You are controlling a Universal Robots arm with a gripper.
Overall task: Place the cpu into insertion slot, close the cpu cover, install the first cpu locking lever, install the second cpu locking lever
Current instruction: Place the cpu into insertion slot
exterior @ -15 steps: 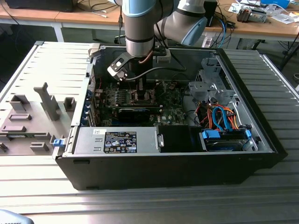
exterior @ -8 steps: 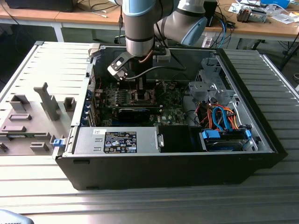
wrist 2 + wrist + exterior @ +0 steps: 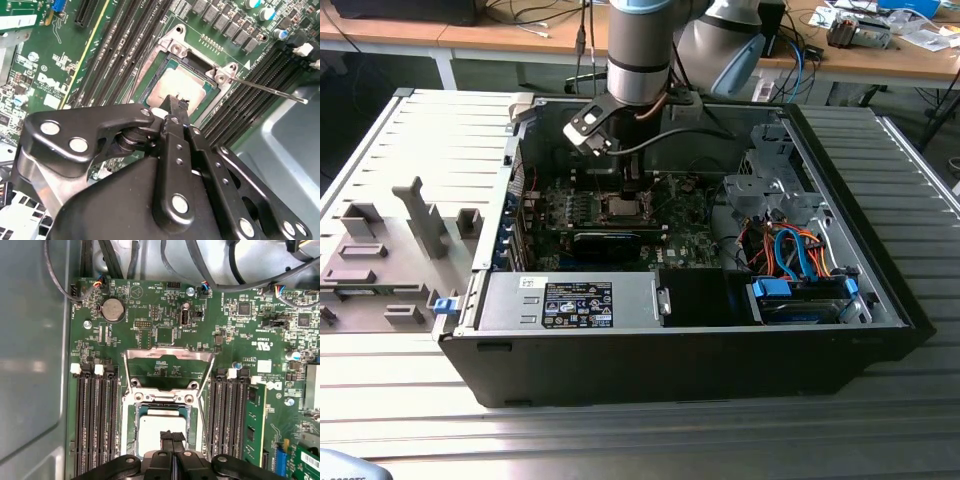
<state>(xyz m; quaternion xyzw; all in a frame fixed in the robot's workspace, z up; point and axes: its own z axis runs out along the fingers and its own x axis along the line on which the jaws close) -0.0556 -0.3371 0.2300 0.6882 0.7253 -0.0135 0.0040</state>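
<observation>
The black claw (image 3: 172,436), fingers pinched narrow and holding nothing, hangs directly over the dull silver-grey square cpu (image 3: 149,432). The cpu lies flat in the silvery-rimmed insertion slot (image 3: 129,440). The thin metal-frame cpu cover (image 3: 169,354) stands open just beyond the claw's tips.

cpu (image 3: 150,432) in insertion slot (image 3: 129,435), btwn RAM slots (image 3: 95,425); cpu cover (image 3: 169,354) stands open beside.

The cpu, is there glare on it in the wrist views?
In both wrist views the cpu top glares pale and washed out; the dark hand in front catches small highlights. In the exterior view the computer case interior is dim.
</observation>
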